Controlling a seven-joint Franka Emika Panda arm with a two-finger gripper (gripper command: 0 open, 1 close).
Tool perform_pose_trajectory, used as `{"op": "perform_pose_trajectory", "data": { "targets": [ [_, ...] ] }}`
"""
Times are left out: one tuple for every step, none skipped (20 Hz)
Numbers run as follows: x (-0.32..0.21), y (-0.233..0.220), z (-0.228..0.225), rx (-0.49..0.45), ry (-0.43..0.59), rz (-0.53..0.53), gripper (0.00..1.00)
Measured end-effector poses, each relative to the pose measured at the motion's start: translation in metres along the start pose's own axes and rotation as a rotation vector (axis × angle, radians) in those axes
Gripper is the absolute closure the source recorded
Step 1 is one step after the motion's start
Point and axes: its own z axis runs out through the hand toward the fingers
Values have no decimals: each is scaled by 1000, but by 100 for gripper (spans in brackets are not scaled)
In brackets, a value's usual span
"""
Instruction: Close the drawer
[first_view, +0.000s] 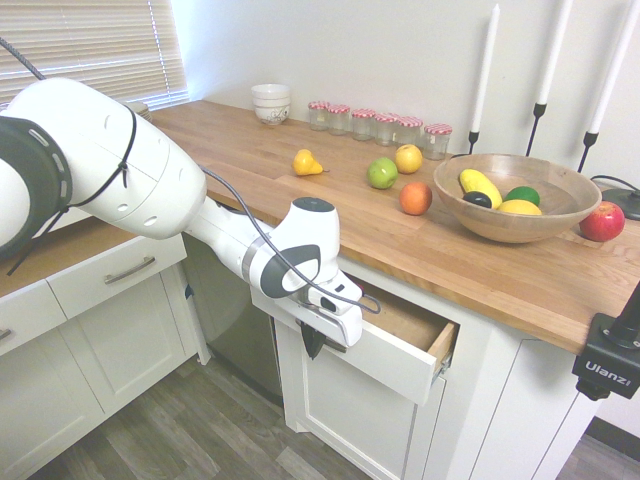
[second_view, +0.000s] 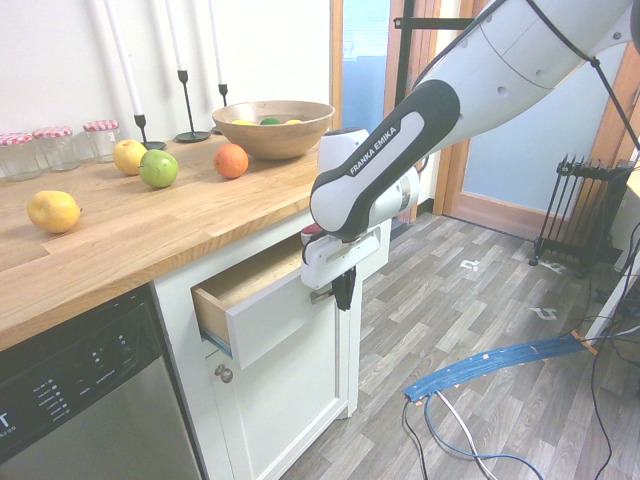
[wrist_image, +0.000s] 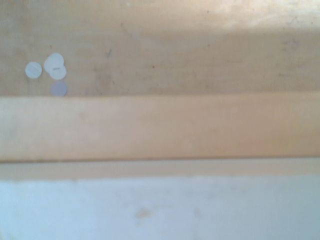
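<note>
Drawer: the white-fronted one (second_view: 272, 322) is hanging open under the wooden surface (first_view: 440, 235), right next to the dishwasher (second_view: 90, 385), with its light wood inside showing.
End effector: this guy (second_view: 343, 290) is fully shut and pointing down just outside the drawer front, right by the handle (second_view: 320, 295). Can't tell if it's actually touching the handle, but it isn't gripping it.
Arm: the white Franka (first_view: 130, 165) reaches down past the edge of the surface, wrist sitting at the drawer front.
Inside the drawer: a few small round pale stickers or discs (wrist_image: 33, 70) on the wood, kinda blurry in the wrist view.
</note>
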Motion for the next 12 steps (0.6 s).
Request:
{"op": "perform_pose_trajectory", "data": {
  "targets": [
    [3,-2,-1,0,-1,1,100],
    [6,-4,-2,0,-1,1,100],
    [9,-7,-4,1,-1,1,100],
    [12,-10,-6,2,0,1,100],
    [15,-12,-8,3,1,1,100],
    [17,-15,-10,2,2,0,100],
    [19,-18,-11,2,4,1,100],
    [21,-20,-12,1,6,0,100],
    [22,-22,-12,0,8,0,100],
    [25,-24,-12,1,8,1,100],
    [27,-25,-11,1,9,2,100],
    [29,-25,-11,0,8,3,100]
  ]
}}
